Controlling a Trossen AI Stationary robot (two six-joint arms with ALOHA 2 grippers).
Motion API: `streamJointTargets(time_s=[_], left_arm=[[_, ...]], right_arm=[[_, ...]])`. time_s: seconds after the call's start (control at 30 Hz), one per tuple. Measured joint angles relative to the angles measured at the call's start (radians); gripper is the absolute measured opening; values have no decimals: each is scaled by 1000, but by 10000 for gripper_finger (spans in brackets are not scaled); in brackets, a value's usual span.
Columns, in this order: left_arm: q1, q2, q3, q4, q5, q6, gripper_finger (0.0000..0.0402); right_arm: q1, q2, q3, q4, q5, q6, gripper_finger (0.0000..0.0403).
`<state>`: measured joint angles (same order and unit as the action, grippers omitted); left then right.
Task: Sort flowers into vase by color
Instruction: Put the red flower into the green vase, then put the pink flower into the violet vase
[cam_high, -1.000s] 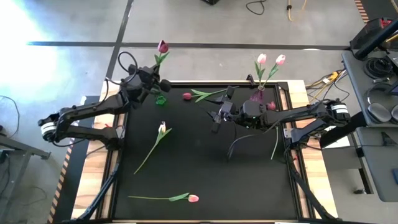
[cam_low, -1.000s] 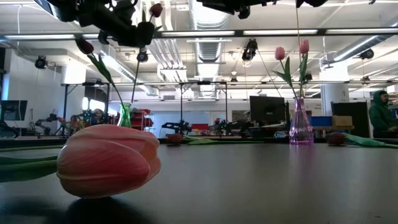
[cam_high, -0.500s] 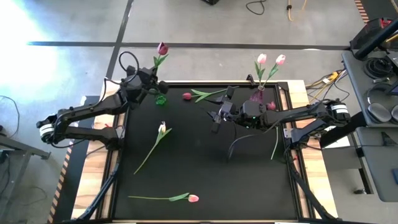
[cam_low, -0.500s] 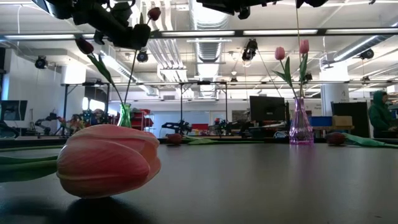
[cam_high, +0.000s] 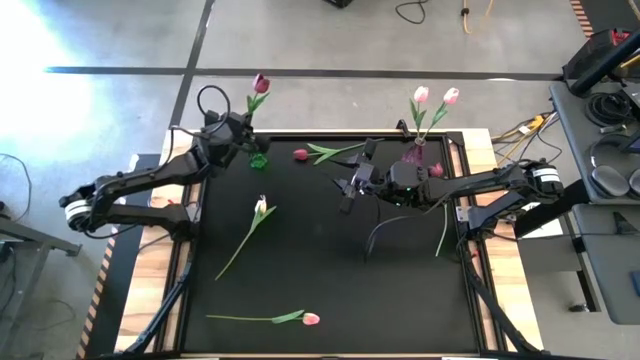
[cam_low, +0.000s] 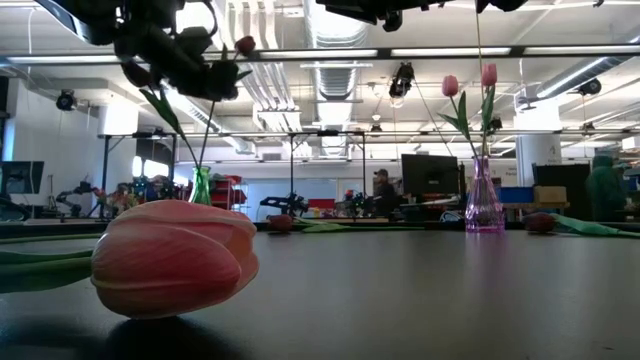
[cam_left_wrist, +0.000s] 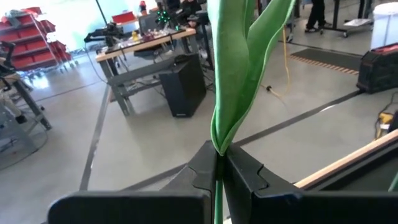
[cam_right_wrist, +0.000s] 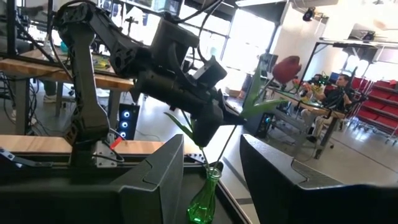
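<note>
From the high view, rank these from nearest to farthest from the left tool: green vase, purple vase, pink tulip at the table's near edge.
Left tool, shut on a dark red tulip:
1. Green vase, right beside it at the far left.
2. Purple vase, far right, holding two pink tulips.
3. Pink tulip, lying at the near edge.

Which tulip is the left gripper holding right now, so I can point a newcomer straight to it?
Start at the green vase at the black table's far left corner. Above it, the left gripper is shut on a dark red tulip by its stem. It is the only flower held up in the air; the other loose ones lie flat, and the two pink tulips stand in the purple vase.
</note>
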<state>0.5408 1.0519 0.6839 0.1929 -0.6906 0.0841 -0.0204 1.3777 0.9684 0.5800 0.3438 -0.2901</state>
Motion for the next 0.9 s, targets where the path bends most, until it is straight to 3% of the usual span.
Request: streamJointTargets(time_s=[0.2, 0.67, 0.9], left_arm=[[14, 27, -2, 0, 0, 0, 20], [14, 25, 9, 2, -1, 16, 138], [12, 0, 9, 0, -1, 63, 169]], right_arm=[[0, 0, 0, 0, -1, 4, 150], [0, 0, -8, -7, -1, 10, 150], [0, 0, -8, -23, -1, 10, 150]])
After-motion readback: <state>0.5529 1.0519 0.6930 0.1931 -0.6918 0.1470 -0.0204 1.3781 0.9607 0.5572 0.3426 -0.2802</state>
